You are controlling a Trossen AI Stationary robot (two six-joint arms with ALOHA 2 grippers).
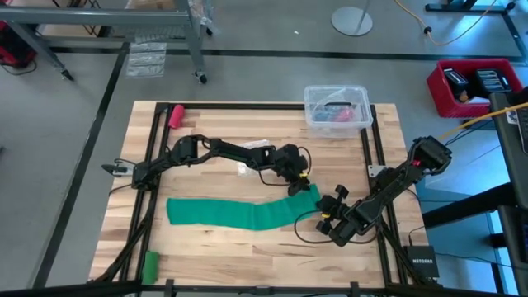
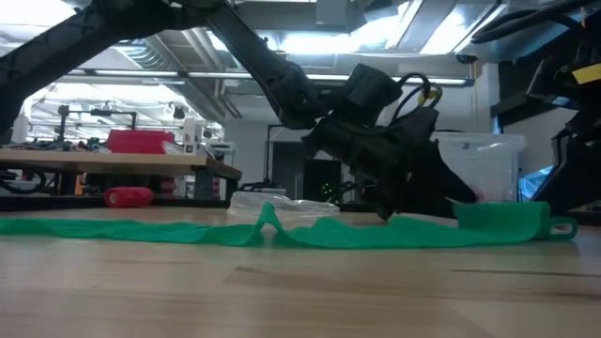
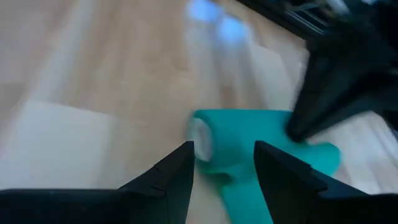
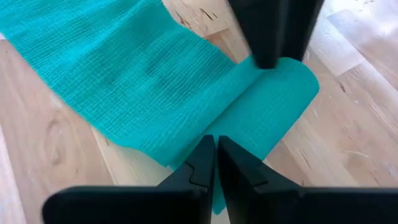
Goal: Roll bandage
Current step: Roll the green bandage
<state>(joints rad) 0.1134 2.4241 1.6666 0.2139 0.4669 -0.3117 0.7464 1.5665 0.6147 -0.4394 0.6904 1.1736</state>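
The left tool hovers with its fingers partly open at the rolled end of the bandage, gripping nothing; in its own wrist view the two dark fingers straddle a short teal cylinder with a pale core showing at its end, and there is daylight between pads and cloth. Just beside it, toward the right edge of the table, the right tool is pressed shut, its fingertips closed together right over the edge of the cloth where the flat strip meets the roll; whether it actually pinches the fabric or only rests on it, I cannot tell. The bandage itself lies as a long flat strip across the middle of the table, running from left of centre to the started roll near the right side, and the low view shows it rippling up in a small hump partway along. So this looks like the early part of the rolling step: a few turns made, most of the strip not yet wound. The next move, I'd judge, calls for the left tool to close on the roll and turn it along the strip while the right tool keeps the cloth flat and square.
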